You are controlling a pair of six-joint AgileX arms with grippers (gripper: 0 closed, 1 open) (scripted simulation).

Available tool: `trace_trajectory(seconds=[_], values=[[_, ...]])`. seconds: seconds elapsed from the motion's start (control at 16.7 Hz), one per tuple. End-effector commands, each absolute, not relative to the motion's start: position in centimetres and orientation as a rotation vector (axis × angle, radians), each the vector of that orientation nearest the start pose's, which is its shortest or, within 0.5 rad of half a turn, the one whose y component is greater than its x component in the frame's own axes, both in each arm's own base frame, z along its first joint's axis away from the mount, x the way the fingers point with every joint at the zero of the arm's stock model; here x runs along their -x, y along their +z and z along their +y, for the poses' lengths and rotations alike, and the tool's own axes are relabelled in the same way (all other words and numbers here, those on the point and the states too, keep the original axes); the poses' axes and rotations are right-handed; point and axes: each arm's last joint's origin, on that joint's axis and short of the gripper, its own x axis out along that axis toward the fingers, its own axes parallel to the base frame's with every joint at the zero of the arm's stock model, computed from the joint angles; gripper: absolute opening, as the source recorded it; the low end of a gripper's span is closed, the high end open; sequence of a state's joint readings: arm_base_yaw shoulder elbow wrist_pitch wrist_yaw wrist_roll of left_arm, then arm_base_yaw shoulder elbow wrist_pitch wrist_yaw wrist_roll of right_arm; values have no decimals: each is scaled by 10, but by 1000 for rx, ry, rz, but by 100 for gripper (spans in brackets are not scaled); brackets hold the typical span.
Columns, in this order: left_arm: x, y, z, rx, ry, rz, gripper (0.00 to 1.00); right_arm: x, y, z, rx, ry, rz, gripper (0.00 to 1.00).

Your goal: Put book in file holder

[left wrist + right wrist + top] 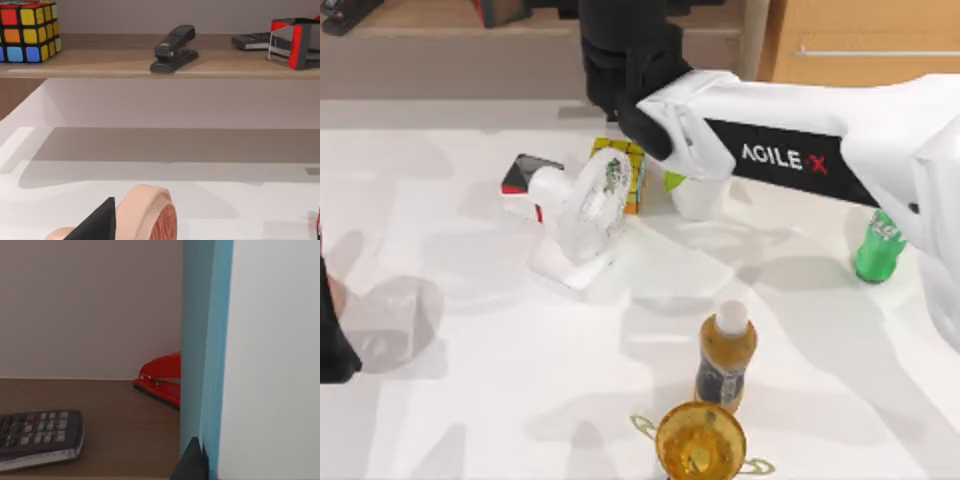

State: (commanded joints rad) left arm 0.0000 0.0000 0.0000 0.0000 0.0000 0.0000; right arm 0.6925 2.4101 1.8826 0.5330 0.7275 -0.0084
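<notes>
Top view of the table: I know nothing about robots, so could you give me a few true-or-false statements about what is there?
1. The green bottle stands near the table's right side. True.
2. The colourful cube sits beside the gold cup. False: the cube is far back, and the cup is at the near edge by the amber bottle.
3. The right arm reaches across to the back middle. True.
4. The book lies flat. False: in the right wrist view it stands upright, with one of the right gripper's fingers against it.
5. The left arm works at the table's centre. False: it sits at the left edge.
</notes>
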Motion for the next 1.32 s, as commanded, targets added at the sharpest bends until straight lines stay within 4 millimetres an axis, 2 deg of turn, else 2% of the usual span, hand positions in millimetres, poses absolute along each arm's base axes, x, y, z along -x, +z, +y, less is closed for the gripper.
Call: trace_trajectory(seconds=[0.6, 0.84, 1.14, 1.32], values=[[-106, 160, -1, 0, 0, 0, 100, -435, 207, 346, 10, -3, -12, 0], [-106, 160, -1, 0, 0, 0, 100, -435, 220, 346, 11, -3, -12, 0], [-106, 160, -1, 0, 0, 0, 100, -435, 218, 346, 13, -3, -8, 0], [-106, 160, -1, 0, 0, 0, 100, -429, 227, 343, -8, 25, -8, 0]])
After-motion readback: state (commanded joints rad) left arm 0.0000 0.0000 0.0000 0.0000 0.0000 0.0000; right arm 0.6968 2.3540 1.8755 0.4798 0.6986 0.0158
